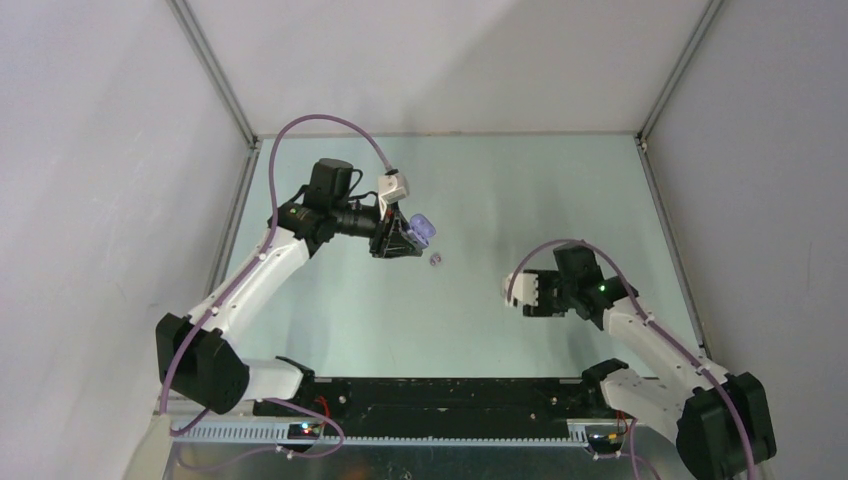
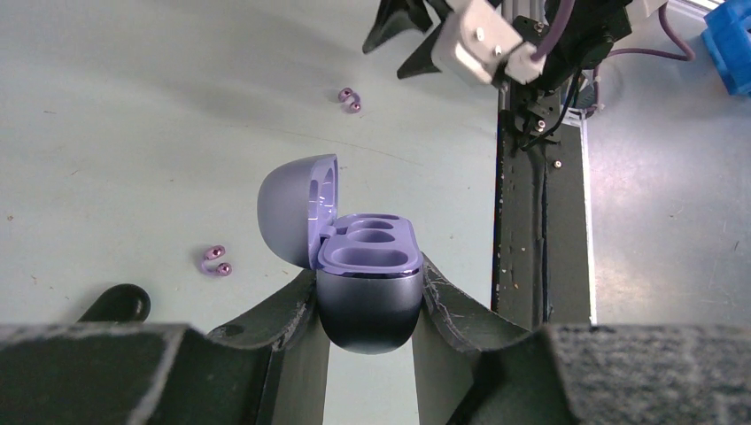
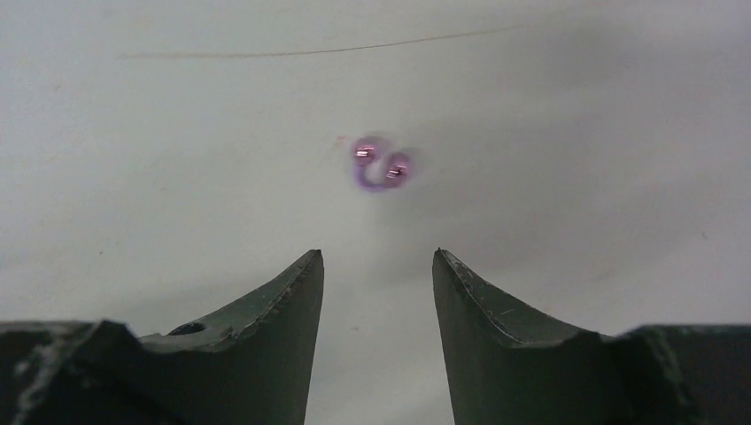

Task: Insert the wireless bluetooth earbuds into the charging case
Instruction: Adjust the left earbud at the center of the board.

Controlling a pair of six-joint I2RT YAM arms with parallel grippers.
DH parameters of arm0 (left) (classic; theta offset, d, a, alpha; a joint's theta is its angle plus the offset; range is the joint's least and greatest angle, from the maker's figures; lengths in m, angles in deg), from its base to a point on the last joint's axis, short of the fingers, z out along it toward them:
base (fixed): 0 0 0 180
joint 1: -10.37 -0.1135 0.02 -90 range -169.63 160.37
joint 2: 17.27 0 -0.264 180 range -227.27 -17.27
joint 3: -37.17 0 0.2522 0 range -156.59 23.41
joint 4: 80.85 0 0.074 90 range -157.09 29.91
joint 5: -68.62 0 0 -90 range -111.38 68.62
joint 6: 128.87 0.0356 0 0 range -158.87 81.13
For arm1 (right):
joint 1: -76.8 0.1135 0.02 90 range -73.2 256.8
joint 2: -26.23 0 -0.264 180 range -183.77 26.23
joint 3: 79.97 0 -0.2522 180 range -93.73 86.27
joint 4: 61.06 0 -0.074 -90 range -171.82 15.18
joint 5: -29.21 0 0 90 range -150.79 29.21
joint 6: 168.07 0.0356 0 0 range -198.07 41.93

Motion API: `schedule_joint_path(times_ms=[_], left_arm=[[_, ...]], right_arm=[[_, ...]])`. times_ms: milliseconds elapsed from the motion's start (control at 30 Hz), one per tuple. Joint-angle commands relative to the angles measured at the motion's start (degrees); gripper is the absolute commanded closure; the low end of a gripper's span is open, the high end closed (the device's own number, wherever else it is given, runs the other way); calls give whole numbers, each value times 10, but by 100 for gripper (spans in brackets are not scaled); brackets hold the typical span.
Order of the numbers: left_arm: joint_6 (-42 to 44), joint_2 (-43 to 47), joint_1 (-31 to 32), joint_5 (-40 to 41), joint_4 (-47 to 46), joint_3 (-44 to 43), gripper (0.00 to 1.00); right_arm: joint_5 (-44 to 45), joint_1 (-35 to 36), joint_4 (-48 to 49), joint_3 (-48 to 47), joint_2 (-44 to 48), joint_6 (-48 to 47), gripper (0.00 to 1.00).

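Observation:
My left gripper (image 2: 367, 297) is shut on the lower shell of the lilac charging case (image 2: 367, 266), held above the table. The case lid (image 2: 288, 208) stands open and both wells look empty. In the top view the gripper (image 1: 408, 240) and case (image 1: 422, 228) are left of centre. Two tiny lilac earbuds with glossy tips lie on the table: one (image 2: 215, 261) left of the case, also in the top view (image 1: 436, 259), and one (image 2: 350, 99) farther off. My right gripper (image 3: 378, 257) is open and empty, hovering just short of an earbud (image 3: 381, 166). In the top view this gripper (image 1: 520, 298) is right of centre.
The pale green table (image 1: 500, 200) is walled by white panels with metal corner posts (image 1: 215, 75). A black rail (image 1: 440, 395) runs along the near edge between the arm bases. A blue object (image 2: 731, 44) lies beyond the rail in the left wrist view.

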Motion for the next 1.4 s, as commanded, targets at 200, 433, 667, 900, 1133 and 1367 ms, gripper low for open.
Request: schedule_joint_path(times_ms=[200, 433, 667, 900, 1133, 1367], left_arm=[[0, 6, -3, -10, -8, 0, 100], [3, 9, -4, -8, -7, 1, 100], [6, 8, -4, -9, -7, 2, 100], [6, 6, -4, -8, -8, 3, 100], [6, 6, -4, -8, -9, 3, 100], [7, 5, -4, -9, -10, 3, 100]], right_arm=[[-64, -17, 136, 103, -14, -219, 48], [-70, -26, 175, 106, -87, -259, 51], [-62, -19, 156, 92, -120, -270, 63], [-63, -18, 133, 90, -108, -270, 66], [-67, -22, 128, 91, -73, -244, 63], [-73, -23, 115, 96, -47, -246, 63]])
